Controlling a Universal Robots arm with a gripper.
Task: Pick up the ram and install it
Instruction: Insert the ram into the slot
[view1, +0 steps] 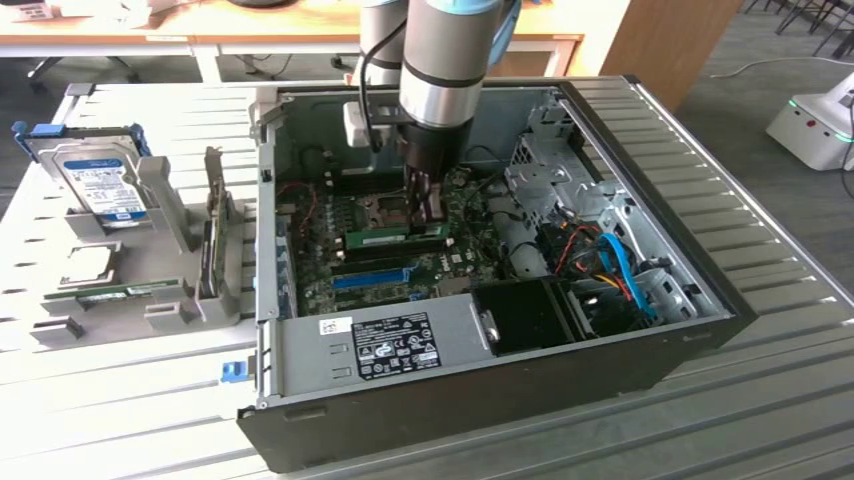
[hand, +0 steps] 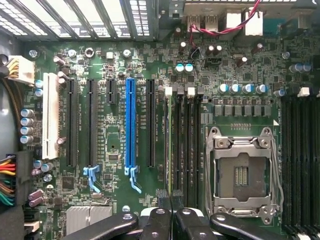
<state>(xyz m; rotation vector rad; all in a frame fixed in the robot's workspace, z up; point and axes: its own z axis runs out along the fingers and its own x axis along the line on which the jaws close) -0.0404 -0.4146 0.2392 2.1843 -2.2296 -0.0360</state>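
Seating the ram looks to be the step in hand. The black two-fingered gripper (hand: 170, 201) is clenched on the upper edge of the long, thin green circuit-board stick, the ram (view1: 390, 238). The ram stands on edge on the green motherboard (hand: 112, 145), in line with the black memory slots (hand: 184, 145) beside the silver processor socket (hand: 241, 172). I cannot tell whether its contacts are already in a slot.

As I judge it, finishing this step calls for a straight push down along the slot. The stick must be kept upright and the white slot-end clips (hand: 168, 91) left free to close, since a tilt could jam it. The blue slot strip (hand: 130, 125) lies apart from the ram, on the side away from the socket, and is empty.

The open black metal computer case (view1: 441, 420) holds the motherboard. In the exterior view it also holds a grey metal box with a white label (view1: 387, 345) at six o'clock from the ram, and blue and orange cables (view1: 621, 270) at three o'clock.

Farther out, at nine o'clock from the case, a grey moulded holder (view1: 174, 318) carries four things:
- a silver hard drive with a blue label (view1: 104, 185)
- a second green stick (view1: 127, 292), lying flat
- a dark card standing on edge (view1: 211, 235)
- a square silver processor chip

Case and holder both rest on the grey slatted table (view1: 774, 330). A wooden desk (view1: 267, 30) stands beyond at twelve o'clock.
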